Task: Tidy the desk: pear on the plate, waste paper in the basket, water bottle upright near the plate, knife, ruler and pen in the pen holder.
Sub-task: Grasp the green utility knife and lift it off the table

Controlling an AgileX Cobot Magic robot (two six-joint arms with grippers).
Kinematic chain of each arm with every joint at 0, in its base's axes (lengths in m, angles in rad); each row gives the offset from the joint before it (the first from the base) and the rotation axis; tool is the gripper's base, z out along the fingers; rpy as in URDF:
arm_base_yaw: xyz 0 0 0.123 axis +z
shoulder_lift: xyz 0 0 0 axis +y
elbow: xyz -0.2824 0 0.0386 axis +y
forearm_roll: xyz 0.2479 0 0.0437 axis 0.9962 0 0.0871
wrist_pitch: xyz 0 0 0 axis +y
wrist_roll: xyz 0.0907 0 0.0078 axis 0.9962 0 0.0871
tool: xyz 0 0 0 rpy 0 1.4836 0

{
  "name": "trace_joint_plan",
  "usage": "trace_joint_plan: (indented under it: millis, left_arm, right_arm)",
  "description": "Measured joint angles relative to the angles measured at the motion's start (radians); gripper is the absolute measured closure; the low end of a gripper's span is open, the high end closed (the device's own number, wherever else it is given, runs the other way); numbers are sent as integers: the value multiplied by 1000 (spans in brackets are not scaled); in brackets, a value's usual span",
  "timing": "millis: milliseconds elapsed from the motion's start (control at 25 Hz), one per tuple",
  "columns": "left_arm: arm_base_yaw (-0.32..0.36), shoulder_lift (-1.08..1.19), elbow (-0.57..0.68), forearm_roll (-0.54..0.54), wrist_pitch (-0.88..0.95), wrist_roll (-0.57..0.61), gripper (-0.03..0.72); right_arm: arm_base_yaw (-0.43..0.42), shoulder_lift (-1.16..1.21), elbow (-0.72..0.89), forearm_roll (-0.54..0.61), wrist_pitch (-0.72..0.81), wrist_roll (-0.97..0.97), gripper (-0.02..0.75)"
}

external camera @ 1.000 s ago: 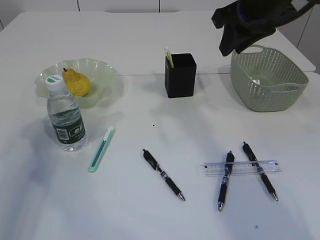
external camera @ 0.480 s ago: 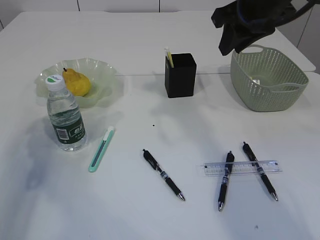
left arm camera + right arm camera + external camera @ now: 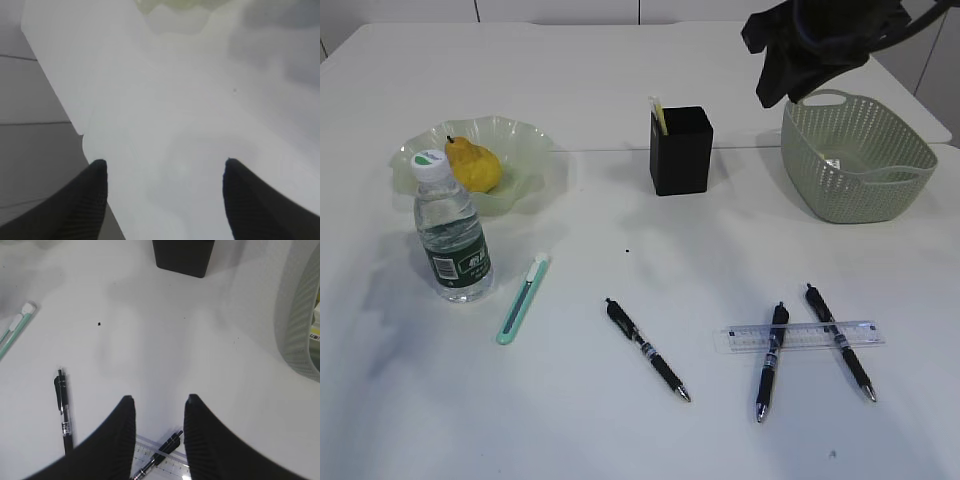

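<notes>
The yellow pear (image 3: 473, 166) lies in the pale green plate (image 3: 525, 135). Just in front stands the water bottle (image 3: 452, 238), upright. A teal knife (image 3: 523, 298) lies right of it. The clear ruler (image 3: 800, 336) lies on top of two pens (image 3: 771, 360), and a third pen (image 3: 647, 349) lies apart to their left. A yellowish stick pokes out of the black pen holder (image 3: 681, 150). In the basket (image 3: 857, 155), a yellow and white scrap (image 3: 315, 331) shows, perhaps the waste paper. My right gripper (image 3: 159, 401) hangs open and empty, high over the ruler (image 3: 165, 460). My left gripper (image 3: 162, 167) is open over the bare desk (image 3: 190, 115).
In the left wrist view the desk's left edge (image 3: 82, 137) runs just under the left finger, with grey floor beyond, and the plate's rim (image 3: 175, 7) shows at the top. The right arm (image 3: 810, 45) hangs dark over the basket's left rim.
The faint shadow on the desk's front left has shifted and thinned. The right arm has stayed still. No object has moved.
</notes>
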Motion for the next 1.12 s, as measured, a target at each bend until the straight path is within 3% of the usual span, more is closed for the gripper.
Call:
trace_joint_plan:
  millis: [360, 600, 880, 1120]
  left_arm:
    - [0, 16, 0, -184, 195, 20, 205]
    - [-19, 25, 0, -532, 254, 157, 209]
    - [-111, 25, 0, -936, 351, 342, 210]
    - [-164, -21, 0, -1145, 451, 393, 221]
  right_arm:
    - [0, 0, 0, 6, -4, 0, 485]
    - [0, 0, 0, 10, -10, 0, 485]
    - [0, 0, 0, 11, -16, 2, 485]
    - [0, 0, 0, 11, -17, 2, 485]
